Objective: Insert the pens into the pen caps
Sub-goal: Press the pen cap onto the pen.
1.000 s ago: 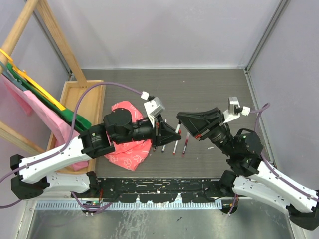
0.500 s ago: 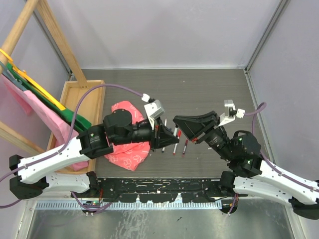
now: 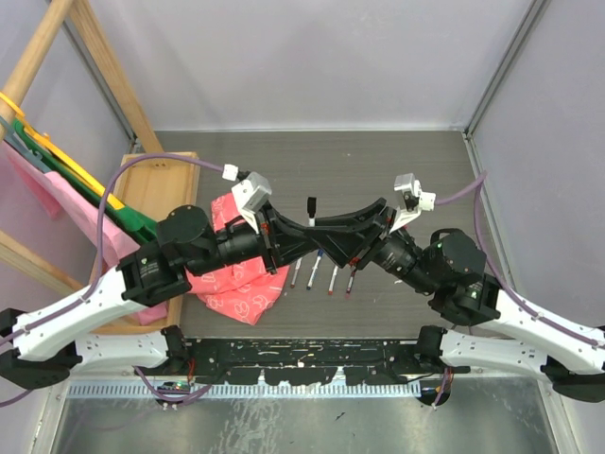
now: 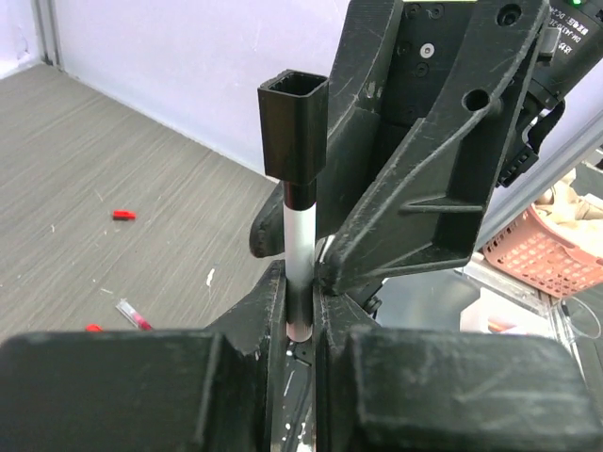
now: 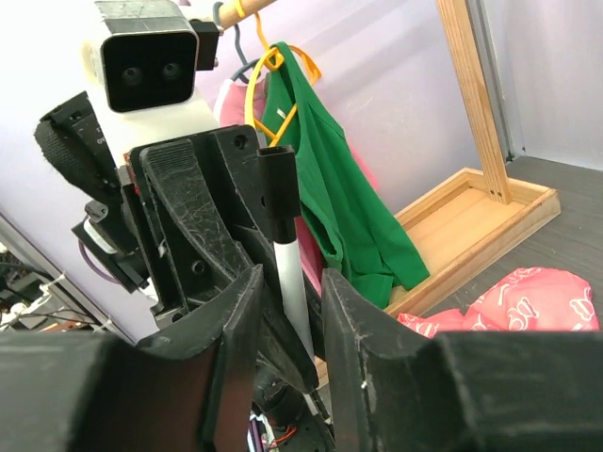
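Grey tabletop (image 3: 378,161): pink cloth (image 3: 236,293) beside loose pens (image 3: 333,280); wooden rack (image 3: 156,194) left.

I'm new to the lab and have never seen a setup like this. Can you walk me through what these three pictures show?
These are two robot arms bolted to a table, each ending in a two-finger gripper. One picture looks down from overhead; the other two come from a camera on each wrist. On the table lie loose pens and a pink cloth; a wooden clothes rack stands at the left. The left gripper is clamped on an upright white pen topped with a black cap. The right gripper has its fingers parted either side of that pen.
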You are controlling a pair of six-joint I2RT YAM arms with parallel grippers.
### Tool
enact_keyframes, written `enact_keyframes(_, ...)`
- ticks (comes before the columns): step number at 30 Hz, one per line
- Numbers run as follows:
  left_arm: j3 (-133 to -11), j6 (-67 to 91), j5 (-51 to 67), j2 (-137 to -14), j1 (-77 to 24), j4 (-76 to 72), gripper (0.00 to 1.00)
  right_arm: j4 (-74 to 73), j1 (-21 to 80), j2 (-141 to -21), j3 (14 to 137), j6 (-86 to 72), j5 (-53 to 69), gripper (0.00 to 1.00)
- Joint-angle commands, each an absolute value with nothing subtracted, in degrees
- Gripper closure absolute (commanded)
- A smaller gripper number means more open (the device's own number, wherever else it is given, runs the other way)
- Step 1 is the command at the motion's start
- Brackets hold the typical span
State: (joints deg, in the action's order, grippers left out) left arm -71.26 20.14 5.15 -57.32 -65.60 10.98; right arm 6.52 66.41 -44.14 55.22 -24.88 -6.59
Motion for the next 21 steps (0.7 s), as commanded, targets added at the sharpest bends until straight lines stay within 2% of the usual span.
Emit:
enact_keyframes(1, -71.08, 20.61, 2.53, -55.42, -65.04, 2.75, 1.0, 1.03, 67.59, -44.54, 59.26, -20.11, -2.53, 0.61)
enact_keyframes(12, -65.49, 21.54, -2.79, -49.84, -65.04, 10.5, 1.0, -5.7, 67.59, -37.15, 54.99, -19.75, -11.61, 0.55)
enact_keyframes(21, -64.13, 24.82, -5.41, -52.21, -65.05, 21.03, 1.0, -16.44, 67.59, -34.38, 48.68, -25.35, -26.7, 0.47)
